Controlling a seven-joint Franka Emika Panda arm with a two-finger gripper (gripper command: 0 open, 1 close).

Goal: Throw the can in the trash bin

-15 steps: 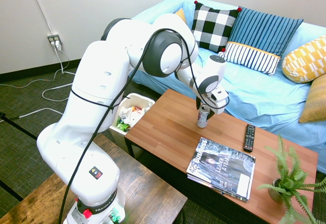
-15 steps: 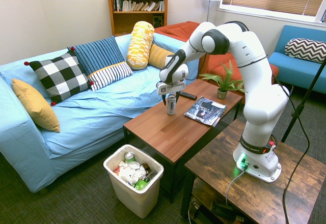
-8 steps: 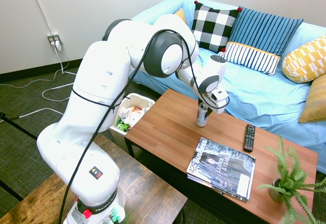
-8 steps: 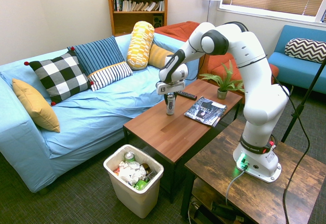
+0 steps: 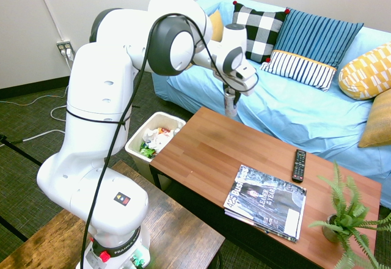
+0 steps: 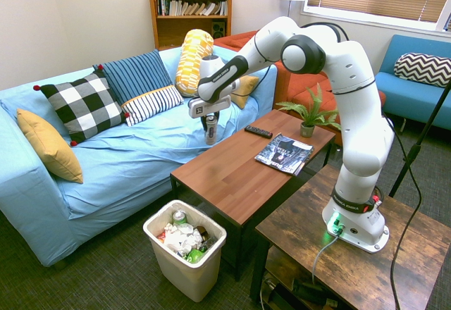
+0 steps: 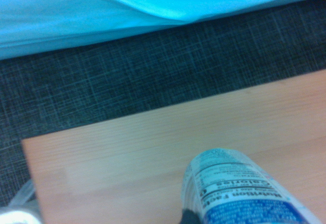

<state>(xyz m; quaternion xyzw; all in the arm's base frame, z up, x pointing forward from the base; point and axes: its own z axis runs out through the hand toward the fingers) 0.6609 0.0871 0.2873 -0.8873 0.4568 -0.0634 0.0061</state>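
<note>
The silver-grey can (image 5: 230,104) hangs upright in the air over the coffee table's (image 5: 208,153) corner on the sofa side, with my gripper (image 5: 231,95) shut on its top. The second exterior view shows the same can (image 6: 210,131) under the gripper (image 6: 210,121), well clear of the tabletop. In the wrist view the can (image 7: 239,188) rises from the bottom edge with its printed label showing, over the table's (image 7: 127,147) edge. The white trash bin (image 5: 173,118) stands on the carpet by the table's short end, holding white and green rubbish; its wall (image 6: 187,275) faces the second exterior camera.
A magazine (image 5: 266,200), a black remote (image 5: 299,165) and a potted plant (image 5: 345,217) sit on the table's far half. The blue sofa (image 6: 106,162) with several cushions runs along the table's long side. A dark wooden stand (image 6: 331,246) borders the other side.
The can stood on the table with the gripper around it; now it is lifted off and carried toward the table's bin end, near the sofa-side corner.
</note>
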